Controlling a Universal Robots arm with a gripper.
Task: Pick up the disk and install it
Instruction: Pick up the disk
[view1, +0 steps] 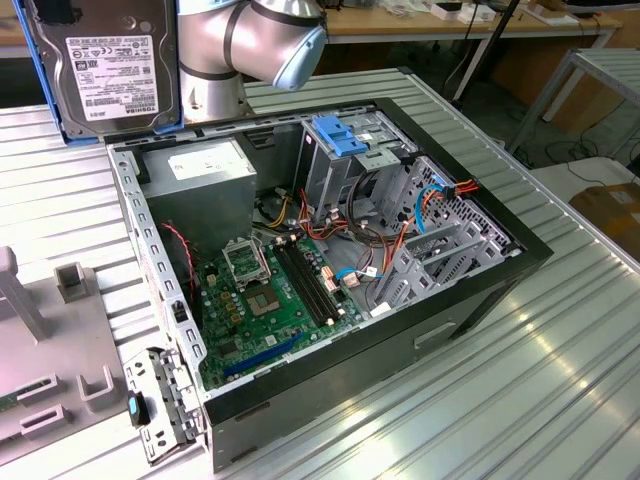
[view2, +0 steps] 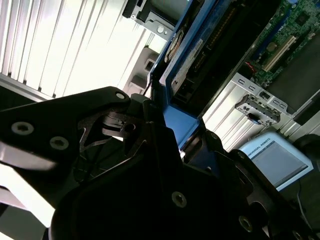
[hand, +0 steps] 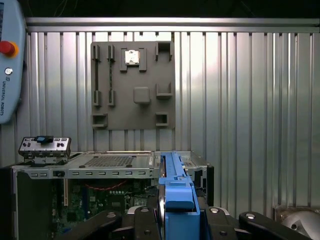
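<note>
The disk (view1: 105, 65), a dark hard drive with a white label and bright blue side rails, hangs upright in the air at the exterior view's upper left, above and behind the open computer case (view1: 480, 290). In the first wrist view the disk (hand: 172, 185) appears edge-on, and my gripper (hand: 178, 212) is shut on it, with black fingers (hand: 142, 215) pressed against its two flat faces. In the second wrist view the disk (view2: 185, 55) sticks out beyond the gripper (view2: 170, 130), over the case's interior.
Inside the case lie a green motherboard (view1: 270, 290), a grey power supply (view1: 200, 170) and a drive cage topped by a light-blue bracket (view1: 340, 135), with orange and blue cables nearby. A grey fixture plate (hand: 132, 85) lies on the ribbed metal table beside the case. A teach pendant (hand: 7, 60) sits at the table's edge.
</note>
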